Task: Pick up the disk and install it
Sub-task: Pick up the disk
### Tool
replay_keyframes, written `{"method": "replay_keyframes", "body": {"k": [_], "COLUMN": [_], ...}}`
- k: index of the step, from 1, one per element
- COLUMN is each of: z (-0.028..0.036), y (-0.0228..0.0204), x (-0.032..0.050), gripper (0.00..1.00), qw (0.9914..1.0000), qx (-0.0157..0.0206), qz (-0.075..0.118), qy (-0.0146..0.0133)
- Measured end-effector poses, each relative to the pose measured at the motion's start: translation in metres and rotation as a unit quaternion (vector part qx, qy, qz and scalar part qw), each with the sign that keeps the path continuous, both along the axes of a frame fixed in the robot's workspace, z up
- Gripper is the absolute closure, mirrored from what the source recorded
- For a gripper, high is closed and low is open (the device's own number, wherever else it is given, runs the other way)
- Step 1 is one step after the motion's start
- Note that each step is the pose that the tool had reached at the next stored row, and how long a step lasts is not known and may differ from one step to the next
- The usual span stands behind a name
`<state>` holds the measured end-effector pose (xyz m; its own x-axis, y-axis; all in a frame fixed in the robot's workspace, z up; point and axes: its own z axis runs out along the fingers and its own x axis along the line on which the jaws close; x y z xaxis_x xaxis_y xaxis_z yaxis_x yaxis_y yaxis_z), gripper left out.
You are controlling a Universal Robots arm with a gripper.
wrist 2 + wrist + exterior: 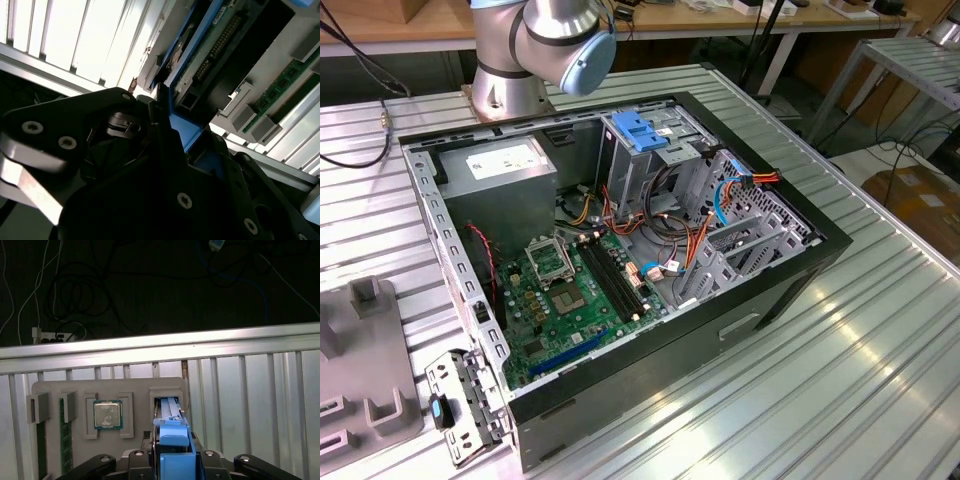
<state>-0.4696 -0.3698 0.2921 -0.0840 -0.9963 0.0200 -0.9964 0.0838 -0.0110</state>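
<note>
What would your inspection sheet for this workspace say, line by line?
Surface: ribbed metal table, carrying an open computer case.
Job's things: the disk, its blue frame in the pincer, by the grey parts tray.
Clutter: loose metal bracket beside the case.
Pincer: pincer shut on the disk.
Cables: orange and red leads inside the case; tangled wires on the floor.
Surroundings: wooden bench behind the arm's base.

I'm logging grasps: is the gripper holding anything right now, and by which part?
The gripper is shut on the disk, gripping it by the end of its blue carrier frame, which sits between the jaws in both wrist views.
</note>
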Motion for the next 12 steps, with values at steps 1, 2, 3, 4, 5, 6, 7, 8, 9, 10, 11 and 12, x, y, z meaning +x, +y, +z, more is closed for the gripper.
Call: {"method": "replay_keyframes", "body": {"k": [1,2,3,4,5,6,7,8,9,10,11,12], "z": [-0.0001,-0.0002,-0.0002,-0.0002,-0.0002,-0.0002,-0.0002,-0.0002,-0.0002,-0.0002,-0.0002,-0.0002], "y": [0.0000,-0.0001,-0.0003,-0.0005,-0.0005,-0.0005,-0.0005,-0.0005,-0.0005,-0.0005,-0.0005,-0.0005], "x": [0.0000,-0.0002,-0.0003,-0.0004,-0.0004,-0.0004,-0.0004,-0.0004,-0.0004,-0.0004,-0.0004,-0.0004], "gripper": [0.63,0.63,0.63,0.63,0.63,0.63,0.63,0.63,0.63,0.63,0.63,0.63], "qw": [0.99999,0.99991,0.99970,0.99939,0.99931,0.99930,0.99930,0.99930,0.99928,0.99925,0.99917,0.99914], "qx": [0.0000,0.0000,0.0000,0.0000,0.0000,0.0000,0.0000,0.0000,0.0000,0.0000,0.0000,0.0000], "qz": [0.004,0.013,0.024,0.035,0.037,0.037,0.037,0.037,0.038,0.039,0.041,0.042], "qy": [0.0000,-0.0001,0.0000,0.0000,0.0000,0.0000,0.0000,0.0000,0.0000,0.0000,0.0000,0.0000]}}
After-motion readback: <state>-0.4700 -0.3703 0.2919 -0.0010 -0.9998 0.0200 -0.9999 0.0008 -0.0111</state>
